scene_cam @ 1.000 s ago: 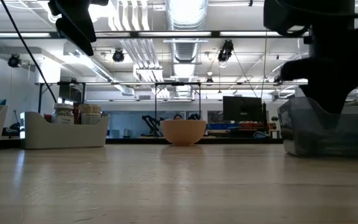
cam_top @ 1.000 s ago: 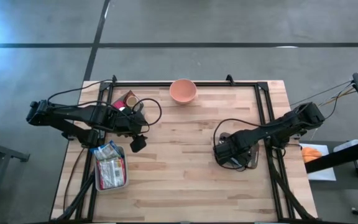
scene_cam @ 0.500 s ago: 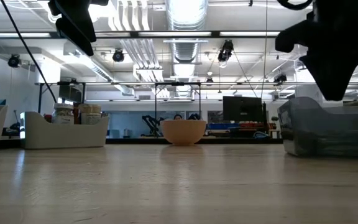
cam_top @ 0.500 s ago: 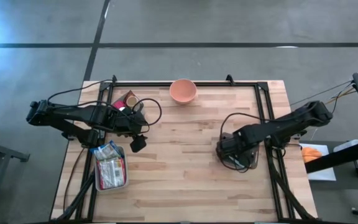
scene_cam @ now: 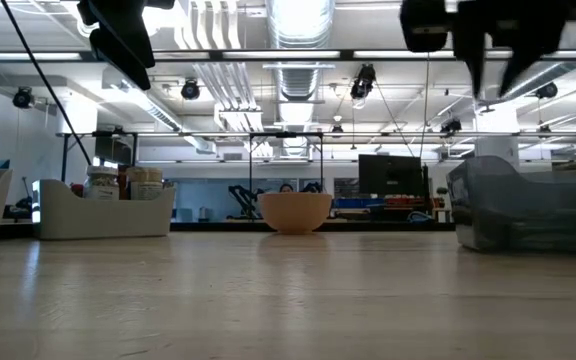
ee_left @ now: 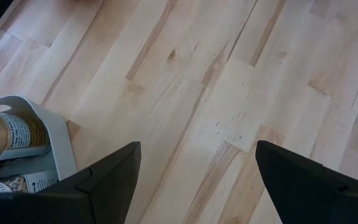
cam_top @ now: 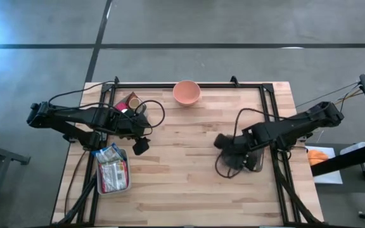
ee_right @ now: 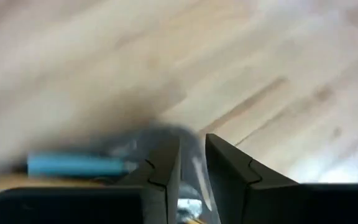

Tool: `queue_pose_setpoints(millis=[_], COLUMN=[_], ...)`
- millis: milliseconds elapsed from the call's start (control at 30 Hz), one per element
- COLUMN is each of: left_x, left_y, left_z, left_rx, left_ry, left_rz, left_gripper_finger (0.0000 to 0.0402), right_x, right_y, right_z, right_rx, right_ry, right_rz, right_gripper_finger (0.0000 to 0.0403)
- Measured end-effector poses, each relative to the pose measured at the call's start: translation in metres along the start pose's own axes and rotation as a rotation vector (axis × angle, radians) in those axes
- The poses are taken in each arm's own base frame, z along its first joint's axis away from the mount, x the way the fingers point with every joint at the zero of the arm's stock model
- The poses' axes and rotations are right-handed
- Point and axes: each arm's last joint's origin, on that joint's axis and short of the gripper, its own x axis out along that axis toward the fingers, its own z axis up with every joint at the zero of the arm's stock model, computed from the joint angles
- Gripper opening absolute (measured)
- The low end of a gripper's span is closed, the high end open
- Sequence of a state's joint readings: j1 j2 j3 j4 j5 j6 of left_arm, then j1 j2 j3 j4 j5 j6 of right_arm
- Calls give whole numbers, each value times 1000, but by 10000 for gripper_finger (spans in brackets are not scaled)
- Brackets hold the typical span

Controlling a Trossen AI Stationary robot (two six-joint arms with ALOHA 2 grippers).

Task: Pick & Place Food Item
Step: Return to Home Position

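Observation:
My right gripper [ee_right: 191,144] [cam_top: 224,143] hangs above the table just left of a dark bin [cam_top: 249,166] [scene_cam: 528,205]. It points steeply down, its fingers nearly together with nothing between them. The right wrist view is blurred. My left gripper [ee_left: 197,149] [cam_top: 140,146] waits open over bare wood near the left bins. A pink bowl [cam_top: 186,92] [scene_cam: 295,211] stands on its base at the table's far edge. My right gripper holds nothing between its two fingers, pointing steeply down. The gripper is lifted above the bin and the table.
A pale bin [cam_top: 111,171] with several packets stands at the near left. A second bin [cam_top: 127,103] [ee_left: 36,143] with jars is at the far left. Open wood [cam_top: 182,164] lies in the middle, and black frame rails [cam_top: 268,107] run along the table's sides.
My right gripper has risen out of the dark bin and shifted a little toward the table's left. Its wrist has rolled as it went. In the low view it has climbed from in front of the bin to the top of the picture.

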State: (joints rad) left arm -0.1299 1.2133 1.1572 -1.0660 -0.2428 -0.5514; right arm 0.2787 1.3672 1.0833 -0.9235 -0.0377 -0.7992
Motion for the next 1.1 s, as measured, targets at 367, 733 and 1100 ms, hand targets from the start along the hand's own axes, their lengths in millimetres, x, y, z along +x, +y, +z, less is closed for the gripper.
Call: queue_pose_setpoints(millis=[367,733,1100], left_x=[0,0,0], left_y=[0,0,0], left_z=[0,0,0], left_rx=[0,0,0], left_ry=[0,0,0], left_rz=[0,0,0], left_gripper_finger=[324,324,324], right_x=[-49,-101,-150], right_y=[-35,-52,-26], right_z=[36,59,38], right_rx=[842,730,756], right_ry=[-390,-631,-1021], right_rz=[-158,-247,-277], right_gripper_finger=[73,73,73])
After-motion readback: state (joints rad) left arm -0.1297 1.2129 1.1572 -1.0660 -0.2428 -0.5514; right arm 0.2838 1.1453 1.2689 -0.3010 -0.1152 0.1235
